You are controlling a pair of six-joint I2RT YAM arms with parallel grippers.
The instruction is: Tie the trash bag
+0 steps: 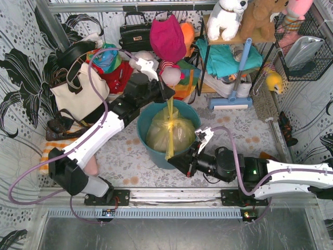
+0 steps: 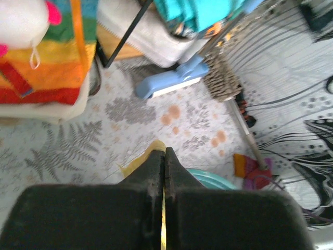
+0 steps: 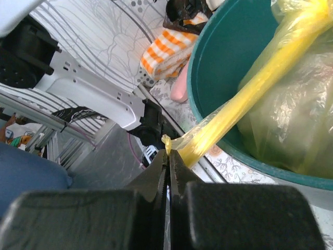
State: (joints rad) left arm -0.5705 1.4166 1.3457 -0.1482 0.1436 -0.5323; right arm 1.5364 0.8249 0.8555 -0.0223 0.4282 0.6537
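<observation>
The trash bag (image 1: 169, 134), yellow-green and translucent, sits in the round teal bin (image 1: 145, 139). Two twisted strips of its top cross over the bag's middle. One strip runs up to my left gripper (image 1: 167, 95), which is shut on its end above the bin's far rim; the yellow end (image 2: 151, 148) shows past the fingertips. The other strip (image 3: 244, 99) runs down over the bin's near rim to my right gripper (image 1: 176, 160), which is shut on its tip (image 3: 167, 141). Both strips are pulled taut.
A cream tote bag (image 1: 78, 94) stands at the left. Toys and clothes (image 1: 166, 41) crowd the back. A blue mop and a brown broom stand on the floral mat right of the bin. A wire basket (image 1: 307, 47) hangs at the far right.
</observation>
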